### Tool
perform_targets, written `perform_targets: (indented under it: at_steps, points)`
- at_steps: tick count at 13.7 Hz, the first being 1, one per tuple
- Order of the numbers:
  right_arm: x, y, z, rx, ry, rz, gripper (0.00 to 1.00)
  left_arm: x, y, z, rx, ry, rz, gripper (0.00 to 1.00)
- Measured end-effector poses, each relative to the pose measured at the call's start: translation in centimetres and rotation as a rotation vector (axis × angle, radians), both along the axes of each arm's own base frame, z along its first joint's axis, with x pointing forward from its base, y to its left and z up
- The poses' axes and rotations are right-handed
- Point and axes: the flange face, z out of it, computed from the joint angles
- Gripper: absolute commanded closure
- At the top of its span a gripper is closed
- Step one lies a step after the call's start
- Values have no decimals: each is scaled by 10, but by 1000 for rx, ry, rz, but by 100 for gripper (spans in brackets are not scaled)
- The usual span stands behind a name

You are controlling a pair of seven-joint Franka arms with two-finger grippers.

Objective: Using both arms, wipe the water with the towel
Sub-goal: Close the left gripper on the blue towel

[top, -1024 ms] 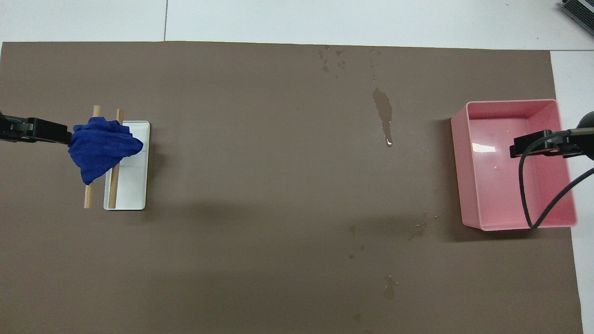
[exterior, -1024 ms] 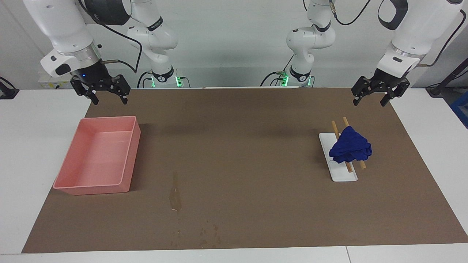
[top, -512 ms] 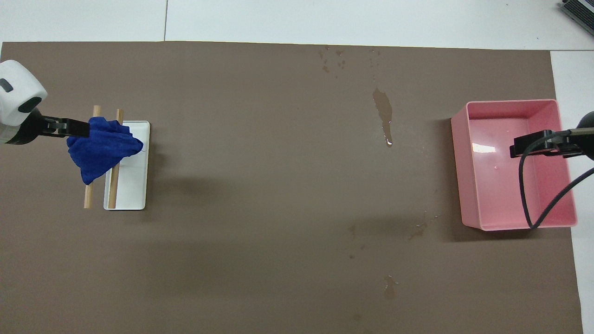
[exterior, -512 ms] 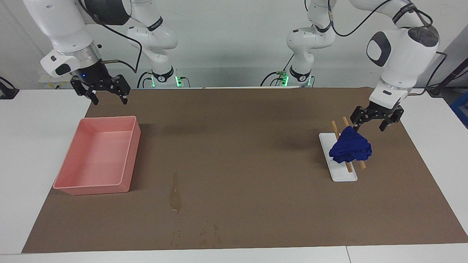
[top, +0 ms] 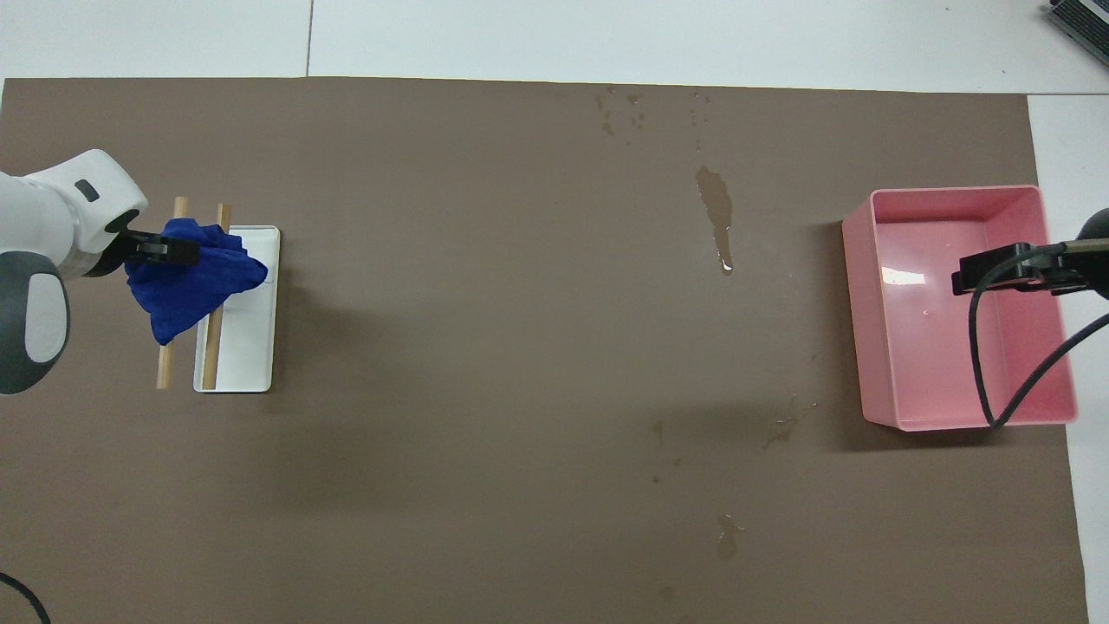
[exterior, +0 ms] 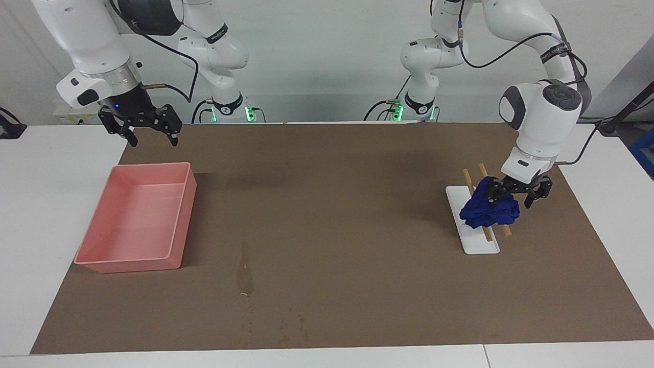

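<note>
On the sticks, the crumpled blue towel (exterior: 489,209) seemingly sits between the left tool's (exterior: 515,196) spread fingers.

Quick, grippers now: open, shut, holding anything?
Left gripper: open, down at the towel, not closed on it.
Right gripper: open, empty, waiting above the pink bin.

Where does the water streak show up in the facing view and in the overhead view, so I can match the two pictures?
Facing view: the water lies low in the picture, beside the pink bin's corner farthest from the robots.
Overhead view: the water lies high in the picture, toward the pink bin.
Shared landmark: the pink bin at the right arm's end of the table.
</note>
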Motion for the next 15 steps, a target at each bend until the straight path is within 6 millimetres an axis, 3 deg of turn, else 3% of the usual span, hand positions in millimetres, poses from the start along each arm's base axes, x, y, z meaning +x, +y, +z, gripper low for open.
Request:
perform_targets:
  at_steps: [3,4,7,8,9,10,11,15]
  points:
    - [0,0,0,0,0,0,0,-5,-2,-15,-10,-17,25,0]
    - [0,0,0,0,0,0,0,-6,-3,-17,-11,-17,29,8]
    - [0,0,0,0,1,0,0,-7,-3,-15,-12,-20,32,43]
    - [0,0,0,0,1,0,0,-7,-3,-15,-13,-20,34,67]
    - [0,0,0,0,1,0,0,-7,-4,-15,-13,-19,34,84]
    - [0,0,0,0,1,0,0,-8,-5,-14,-13,-17,35,94]
    - [0,0,0,0,1,0,0,-8,-7,-13,-14,-16,34,100]
    - [0,0,0,0,1,0,0,-8,-8,-8,-13,-8,36,100]
